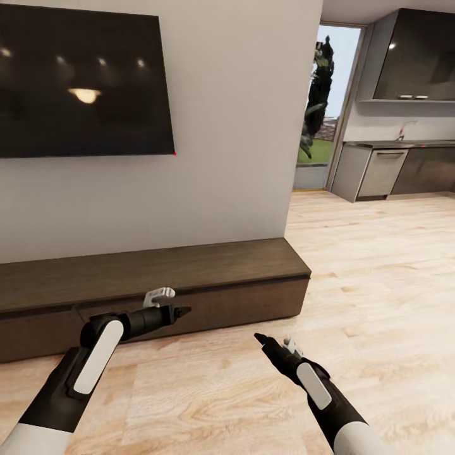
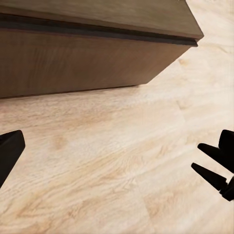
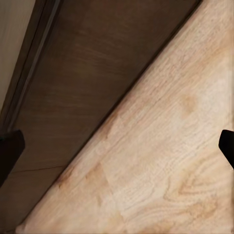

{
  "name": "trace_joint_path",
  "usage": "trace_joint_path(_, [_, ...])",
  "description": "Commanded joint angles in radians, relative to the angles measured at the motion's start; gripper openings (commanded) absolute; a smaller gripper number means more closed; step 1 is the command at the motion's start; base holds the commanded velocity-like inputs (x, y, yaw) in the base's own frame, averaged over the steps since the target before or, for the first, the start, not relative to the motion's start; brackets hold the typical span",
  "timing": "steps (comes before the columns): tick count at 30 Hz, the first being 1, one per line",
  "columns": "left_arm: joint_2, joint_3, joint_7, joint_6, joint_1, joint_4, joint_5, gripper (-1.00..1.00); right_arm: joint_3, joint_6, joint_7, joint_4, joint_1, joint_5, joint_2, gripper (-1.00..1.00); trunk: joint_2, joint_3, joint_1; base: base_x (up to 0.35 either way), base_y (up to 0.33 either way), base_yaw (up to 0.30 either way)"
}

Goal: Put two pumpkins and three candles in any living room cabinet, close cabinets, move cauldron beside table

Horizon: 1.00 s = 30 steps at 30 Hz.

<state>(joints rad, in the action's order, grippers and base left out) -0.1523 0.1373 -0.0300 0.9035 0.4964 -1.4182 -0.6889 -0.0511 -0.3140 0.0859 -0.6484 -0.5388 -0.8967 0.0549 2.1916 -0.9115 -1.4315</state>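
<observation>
The cabinet (image 1: 189, 272) is a long, low dark-brown unit running along the wall under the TV, and its fronts look flush and shut. My left gripper (image 1: 183, 311) hovers just in front of the cabinet's front (image 2: 87, 58), pointing right, open and empty; a finger (image 2: 9, 151) shows at each side edge of the frame. My right gripper (image 1: 258, 338) hangs over the wood floor a little off the cabinet's right end (image 3: 83, 87), open with nothing in it, and appears again (image 2: 197, 156) in the left wrist view. The pumpkins, candles, cauldron and table are out of view.
A large black TV (image 1: 82, 82) hangs on the grey wall above the cabinet. Light wood floor (image 1: 379, 284) stretches to the right towards a kitchen with grey units (image 1: 385, 170) and a glass doorway (image 1: 319, 107).
</observation>
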Motion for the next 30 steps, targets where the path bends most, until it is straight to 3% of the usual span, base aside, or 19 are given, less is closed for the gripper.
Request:
trace_joint_path(1, [-0.001, 0.001, -0.004, 0.002, 0.001, 0.0, 0.003, 1.0, 0.0, -0.003, 0.0, 0.0, -0.001, -0.001, 0.0, 1.0, 0.0, -0.001, 0.0, -0.037, 0.0, 0.0])
trace_joint_path(19, [-0.001, 0.001, -0.006, 0.002, 0.001, 0.0, 0.004, 1.0, -0.002, -0.004, 0.003, -0.002, -0.001, 0.004, 0.002, 1.0, 0.0, -0.001, 0.0, -0.076, -0.031, 0.0])
trace_joint_path(23, [-0.002, 0.0, -0.05, 0.003, 0.001, 0.002, 0.001, 1.0, -0.002, -0.005, 0.007, -0.002, -0.001, 0.003, 0.001, 1.0, 0.0, -0.001, 0.0, 0.002, 0.005, 0.0])
trace_joint_path(27, [-0.007, -0.004, -0.178, 0.002, 0.001, 0.004, 0.007, 1.0, -0.002, -0.008, 0.014, -0.001, -0.002, 0.003, 0.001, 1.0, 0.0, -0.001, 0.0, 0.063, 0.05, 0.0])
trace_joint_path(30, [-0.009, -0.006, -0.217, 0.002, 0.001, 0.005, 0.008, 1.0, -0.001, -0.03, 0.021, -0.002, -0.001, 0.002, -0.001, 1.0, 0.0, -0.001, 0.0, 0.023, 0.018, 0.0])
